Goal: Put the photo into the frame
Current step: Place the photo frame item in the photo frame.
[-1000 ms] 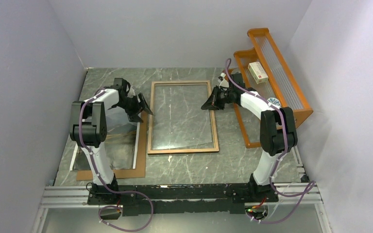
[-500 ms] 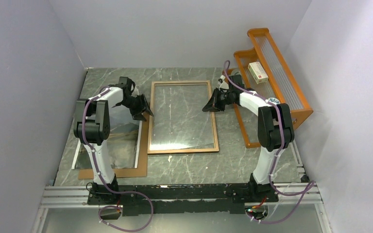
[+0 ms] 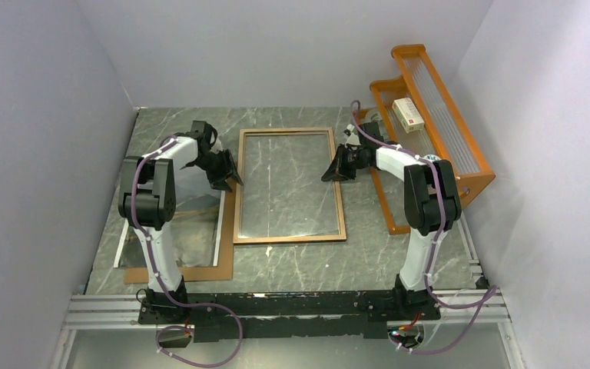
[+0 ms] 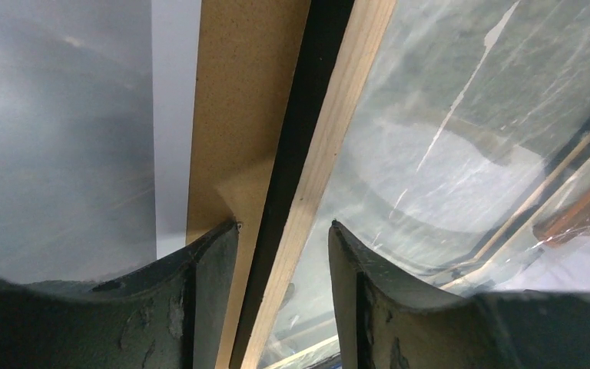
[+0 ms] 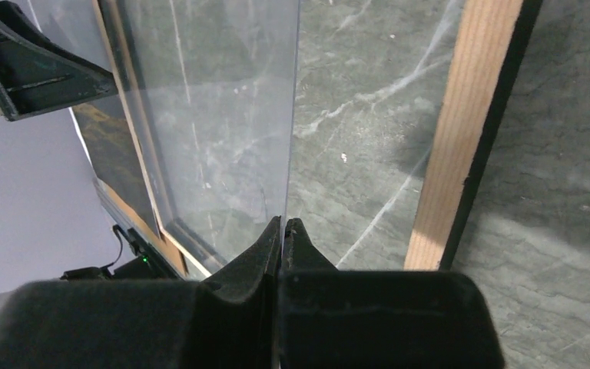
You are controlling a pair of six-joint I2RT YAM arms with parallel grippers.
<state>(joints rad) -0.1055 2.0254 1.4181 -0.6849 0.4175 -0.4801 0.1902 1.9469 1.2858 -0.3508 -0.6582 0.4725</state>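
Note:
The frame (image 3: pixel 237 207) lies wood-back up in the middle of the table. Its left rail (image 4: pixel 319 154) runs between my left gripper's (image 4: pixel 283 224) open fingers, with a gap on each side. One finger hangs over the brown board, the other over the clear pane (image 4: pixel 461 115). My right gripper (image 5: pixel 284 221) is shut on the pane's thin edge (image 5: pixel 292 115), inside the right rail (image 5: pixel 469 131), and this edge stands raised off the table. The photo (image 3: pixel 192 231) lies face up at the left, partly under my left arm. From above, the left gripper (image 3: pixel 229 173) and right gripper (image 3: pixel 332 169) face each other across the frame.
A brown backing board (image 3: pixel 200 274) lies under the photo and touches the frame's left side. An orange rack (image 3: pixel 438 115) holding a white-and-red box (image 3: pixel 408 114) stands at the right, close behind my right arm. Walls close in left, back and right.
My left gripper has slid a little toward the frame's left rail and its fingers have narrowed around it. The right gripper stays shut on the pane, and has come down.

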